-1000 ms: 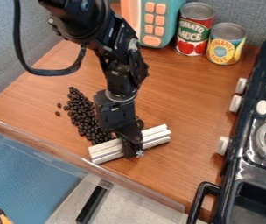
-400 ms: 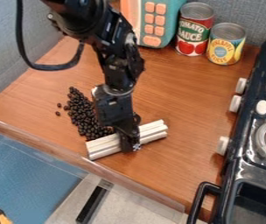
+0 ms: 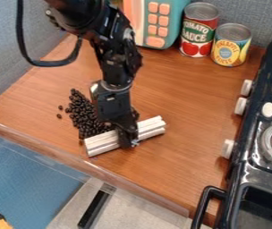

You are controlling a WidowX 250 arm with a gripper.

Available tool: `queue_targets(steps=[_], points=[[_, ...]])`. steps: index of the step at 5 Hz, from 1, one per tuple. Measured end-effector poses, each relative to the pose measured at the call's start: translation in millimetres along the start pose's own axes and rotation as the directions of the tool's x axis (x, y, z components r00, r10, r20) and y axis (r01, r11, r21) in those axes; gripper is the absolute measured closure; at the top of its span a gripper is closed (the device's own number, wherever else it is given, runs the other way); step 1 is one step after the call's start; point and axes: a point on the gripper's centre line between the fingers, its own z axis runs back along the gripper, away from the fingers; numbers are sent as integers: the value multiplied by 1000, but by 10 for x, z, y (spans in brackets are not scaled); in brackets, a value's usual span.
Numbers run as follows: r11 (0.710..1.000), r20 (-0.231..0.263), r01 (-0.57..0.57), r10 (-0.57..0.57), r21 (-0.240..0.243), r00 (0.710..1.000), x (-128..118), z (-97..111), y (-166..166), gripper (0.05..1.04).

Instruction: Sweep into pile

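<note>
I'm pinching a pale, grooved, long bar (image 3: 102, 143) near its middle with my black two-finger gripper (image 3: 128, 139), low over the brown wood-grain table (image 3: 189, 100). The bar lies lengthwise, its long axis slanting from the lower left of the view to the upper right; its lower-left end is near the table's front edge. Small dark beans (image 3: 86, 117) lie heaped along the upper side of its left half and trail away to the upper left, with a few loose ones beside them. At the back stand a red-and-green labelled metal can (image 3: 198, 33) and a yellow-and-blue labelled metal can (image 3: 230, 44), both with print and fruit pictures, near a teal toy with orange buttons (image 3: 177, 22). A black toy stove (image 3: 252, 164) with pale knobs stands at right, and grey-blue fabric walls (image 3: 4, 58) rise behind.
</note>
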Motion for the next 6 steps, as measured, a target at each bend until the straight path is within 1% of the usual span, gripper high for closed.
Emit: queue_targets(steps=[4, 6], points=[[998, 11, -58, 58, -6, 998, 222, 8, -399, 688], [998, 16, -70, 70, -9, 997, 233, 3, -569, 689]])
